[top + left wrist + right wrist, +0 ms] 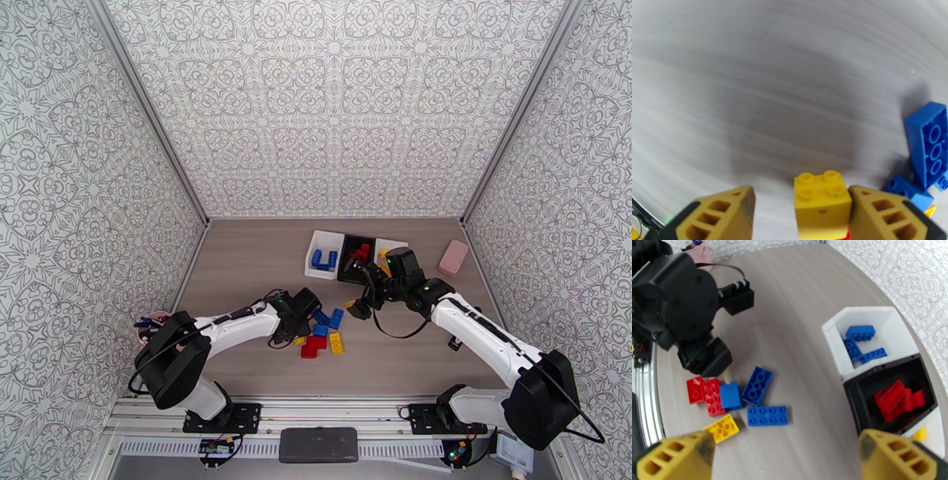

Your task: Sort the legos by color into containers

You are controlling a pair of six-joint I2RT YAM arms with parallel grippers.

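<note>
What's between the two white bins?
The black bin, holding red bricks, sits between the white bin of blue bricks and the other white bin; the right wrist view shows it.

**Frame Edges and Arms Hide Parts of the Sorting Table**

In the left wrist view, the yellow brick (pixel 822 201) between the jaws of the left gripper (pixel 800 195) runs off the bottom edge. A red sliver (pixel 845 237) beneath it is too small to identify. The blue brick (pixel 929 142) is cut by the right edge, and the tabletop (pixel 770 79) beyond is blurred. From above, the right arm (pixel 407 276) covers most of the right white bin (pixel 395 245), and the left arm (pixel 170 367) screens the pink cup (pixel 148 324). In the right wrist view, that bin slips behind a finger (pixel 900 457) of the right gripper (pixel 786 455), with one yellow piece (pixel 920 433) showing.
</note>
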